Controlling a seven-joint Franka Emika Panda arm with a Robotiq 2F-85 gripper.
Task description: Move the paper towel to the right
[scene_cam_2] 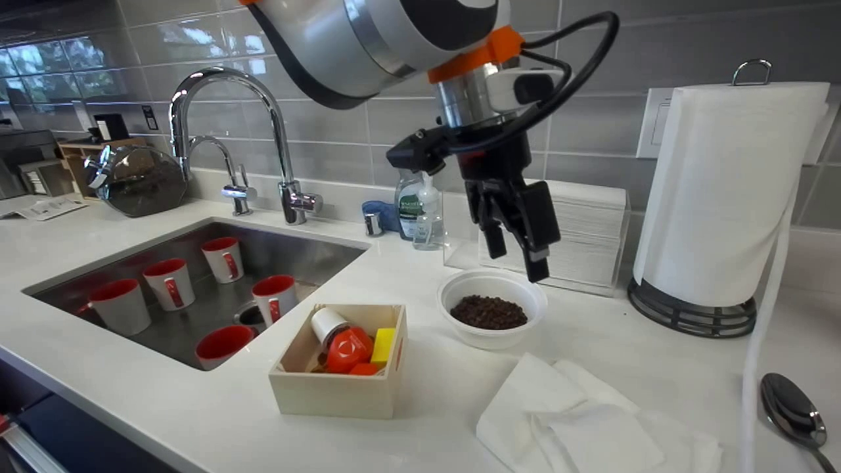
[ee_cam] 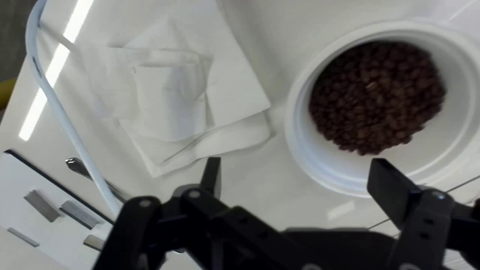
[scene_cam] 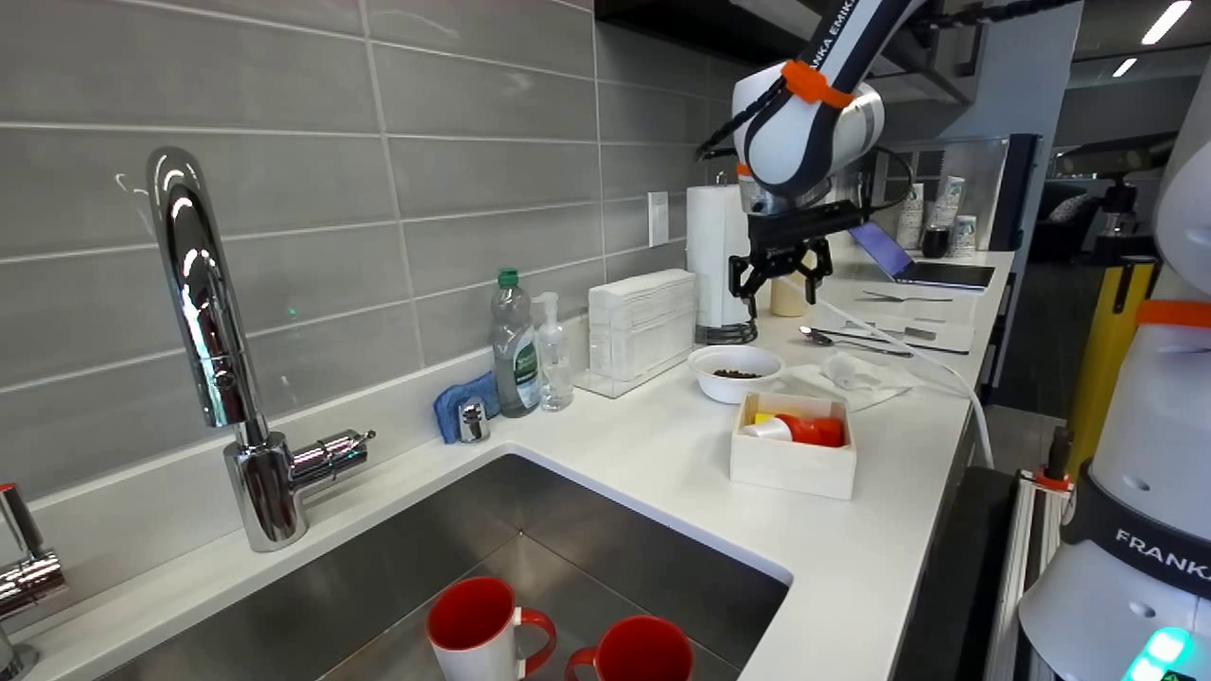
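The paper towel [scene_cam_2: 591,420] is a crumpled, loosely folded white sheet lying on the white counter. It shows in both exterior views [scene_cam: 856,374] and at the upper left of the wrist view [ee_cam: 168,101]. My gripper [ee_cam: 295,165] is open, with nothing between its fingers. In the wrist view the left finger lies just below the towel's lower edge and the right finger overlaps the bowl's rim. In both exterior views the gripper [scene_cam: 781,291] [scene_cam_2: 518,261] hangs above the counter near the bowl, apart from the towel.
A white bowl [scene_cam_2: 489,339] of dark beans stands beside the towel. A wooden box [scene_cam_2: 332,397] with red and yellow items is near it. A paper roll [scene_cam_2: 729,197], stacked napkins [scene_cam: 643,326], a white cord [ee_cam: 60,108] and a spoon [scene_cam_2: 792,404] are around. A sink [scene_cam_2: 289,246] holds several mugs.
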